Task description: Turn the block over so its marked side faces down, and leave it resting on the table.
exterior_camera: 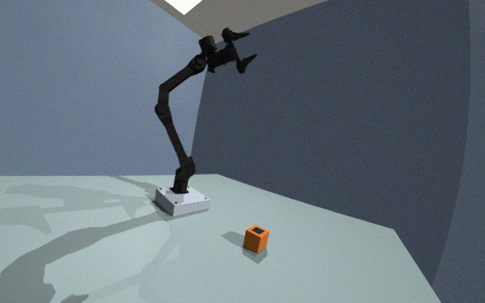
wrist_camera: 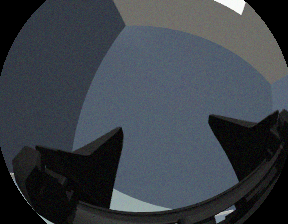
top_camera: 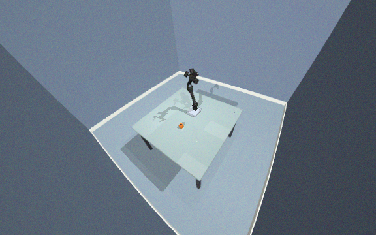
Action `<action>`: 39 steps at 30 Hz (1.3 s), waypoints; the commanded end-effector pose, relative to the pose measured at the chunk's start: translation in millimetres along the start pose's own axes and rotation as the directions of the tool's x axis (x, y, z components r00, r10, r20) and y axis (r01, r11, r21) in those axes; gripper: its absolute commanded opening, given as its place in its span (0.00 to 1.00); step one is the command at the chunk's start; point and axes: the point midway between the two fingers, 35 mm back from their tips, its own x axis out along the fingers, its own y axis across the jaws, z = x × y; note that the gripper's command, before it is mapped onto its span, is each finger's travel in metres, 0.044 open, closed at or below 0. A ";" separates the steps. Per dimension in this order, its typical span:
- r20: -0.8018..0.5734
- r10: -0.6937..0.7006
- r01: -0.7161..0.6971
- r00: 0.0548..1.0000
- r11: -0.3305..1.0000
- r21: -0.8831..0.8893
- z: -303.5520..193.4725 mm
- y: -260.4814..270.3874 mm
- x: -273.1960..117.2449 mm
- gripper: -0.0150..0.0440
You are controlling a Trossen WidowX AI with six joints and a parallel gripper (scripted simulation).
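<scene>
Exterior view, claw [top_camera: 188, 70] [exterior_camera: 253, 44] [wrist_camera: 168, 125] wide open w/ nothing held, high above tabletop [top_camera: 188, 143] [exterior_camera: 310, 261] [wrist_camera: 137, 201], orange block [top_camera: 181, 126] [exterior_camera: 256, 239] on table, dark mark up

Reads as a bare robot test room, lab-type. Plain blue-grey walls [top_camera: 109, 49] [exterior_camera: 78, 84] [wrist_camera: 170, 90], pale trim strip [top_camera: 136, 100] along the floor edges, grey-brown ceiling [exterior_camera: 259, 13] [wrist_camera: 195, 25] with a bright white patch [exterior_camera: 183, 5] [wrist_camera: 232, 5]. One pale tabletop [top_camera: 175, 147] [exterior_camera: 310, 261] [wrist_camera: 137, 201] on dark legs, arm base [top_camera: 190, 113] [exterior_camera: 192, 207] sitting in from its edges.
</scene>
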 end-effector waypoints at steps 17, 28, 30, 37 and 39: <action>-0.566 0.199 -0.289 0.800 0.955 -0.073 -194.1 144.2 106.2 1.00; -0.883 0.274 -0.210 0.382 0.956 0.206 -374.9 167.5 96.9 1.00; -0.913 0.290 -0.157 0.288 0.955 0.253 -405.6 167.5 87.1 1.00; -0.923 0.371 0.092 -0.104 0.927 0.363 -508.1 165.1 27.3 1.00; -0.889 0.404 0.185 -0.216 0.911 0.369 -532.4 163.5 4.9 1.00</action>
